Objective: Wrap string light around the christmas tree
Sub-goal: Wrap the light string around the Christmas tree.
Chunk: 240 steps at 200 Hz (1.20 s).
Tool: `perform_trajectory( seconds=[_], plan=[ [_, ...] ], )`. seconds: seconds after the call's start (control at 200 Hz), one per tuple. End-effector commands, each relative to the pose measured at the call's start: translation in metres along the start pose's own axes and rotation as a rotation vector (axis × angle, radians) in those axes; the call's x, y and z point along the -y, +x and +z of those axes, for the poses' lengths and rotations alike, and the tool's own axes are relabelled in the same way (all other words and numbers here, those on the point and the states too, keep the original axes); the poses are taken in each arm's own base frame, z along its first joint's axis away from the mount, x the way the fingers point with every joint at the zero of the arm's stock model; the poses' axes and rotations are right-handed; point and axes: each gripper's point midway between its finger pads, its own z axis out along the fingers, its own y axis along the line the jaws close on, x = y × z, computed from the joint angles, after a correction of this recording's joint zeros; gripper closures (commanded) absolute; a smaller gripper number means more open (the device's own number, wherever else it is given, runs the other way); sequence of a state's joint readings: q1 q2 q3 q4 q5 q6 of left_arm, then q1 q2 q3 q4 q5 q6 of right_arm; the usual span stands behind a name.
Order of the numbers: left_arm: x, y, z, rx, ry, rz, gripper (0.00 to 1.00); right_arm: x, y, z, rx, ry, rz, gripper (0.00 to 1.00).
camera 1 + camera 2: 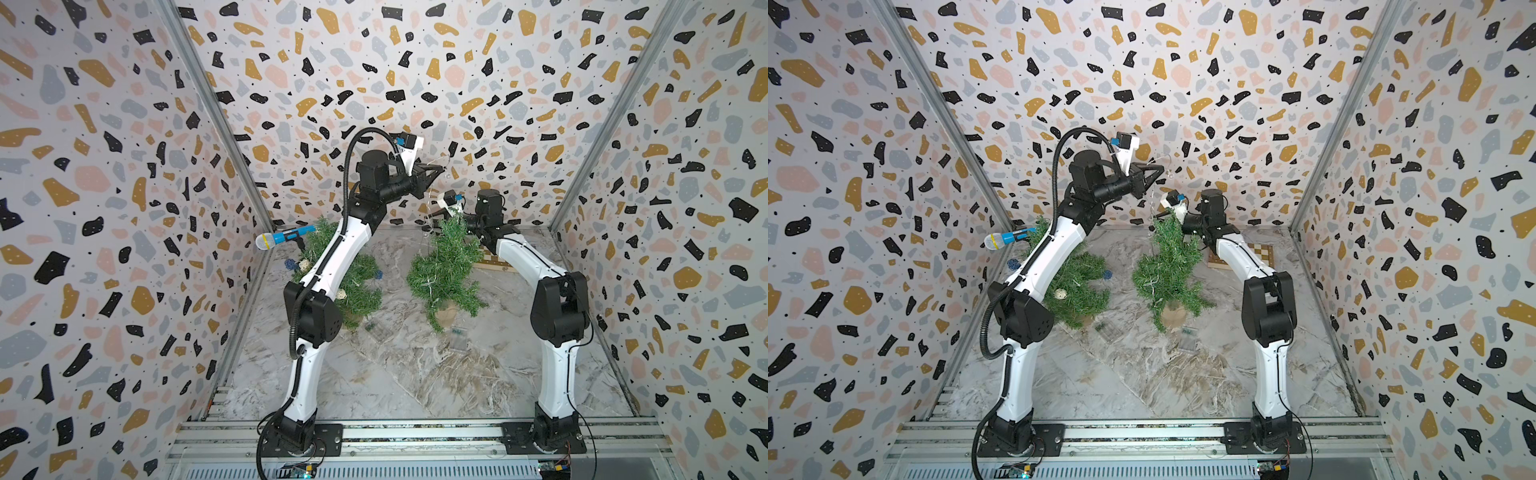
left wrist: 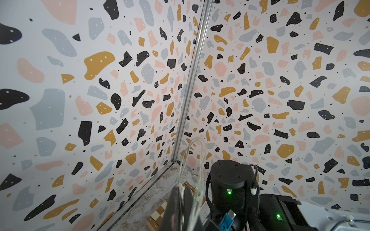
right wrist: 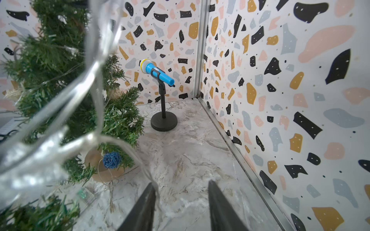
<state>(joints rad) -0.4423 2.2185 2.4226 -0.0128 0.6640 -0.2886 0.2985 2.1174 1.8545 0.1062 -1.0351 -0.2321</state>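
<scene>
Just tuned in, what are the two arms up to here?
The left gripper is shut on the thin clear-wired string light, holding it high above the small green artificial christmas tree in the centre. The right gripper sits by the treetop, jaws open; the wire runs past one finger, unclamped. Some strand already seems to hang through the branches. A second tree with wicker balls stands apart, beside it.
</scene>
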Motion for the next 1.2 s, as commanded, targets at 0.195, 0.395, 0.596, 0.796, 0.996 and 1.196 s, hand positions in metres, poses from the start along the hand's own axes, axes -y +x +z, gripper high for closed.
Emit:
perform_trajectory(
  seconds=[0.195,0.395,0.596,0.796,0.996,1.196],
  plan=[
    [0.016,-0.022,-0.001,0.058,0.032,0.062,0.91,0.025,-0.038,0.004,0.100,0.164,0.001,0.90],
    [0.020,-0.028,-0.005,0.061,0.033,0.080,0.91,0.046,-0.057,-0.030,0.185,0.332,0.029,1.00],
    [0.021,-0.031,-0.005,0.070,0.033,0.086,0.92,0.041,-0.047,-0.040,0.143,0.345,0.022,1.00],
    [0.022,-0.032,-0.012,0.047,0.014,0.085,0.90,0.055,-0.047,-0.056,0.131,0.446,0.026,1.00],
    [-0.001,-0.037,-0.049,-0.005,-0.166,0.034,0.56,0.104,-0.054,-0.135,0.029,0.897,0.073,1.00],
    [-0.006,-0.004,-0.091,-0.163,-0.343,-0.042,0.52,0.096,-0.080,-0.185,0.070,1.022,0.096,1.00]
  ],
)
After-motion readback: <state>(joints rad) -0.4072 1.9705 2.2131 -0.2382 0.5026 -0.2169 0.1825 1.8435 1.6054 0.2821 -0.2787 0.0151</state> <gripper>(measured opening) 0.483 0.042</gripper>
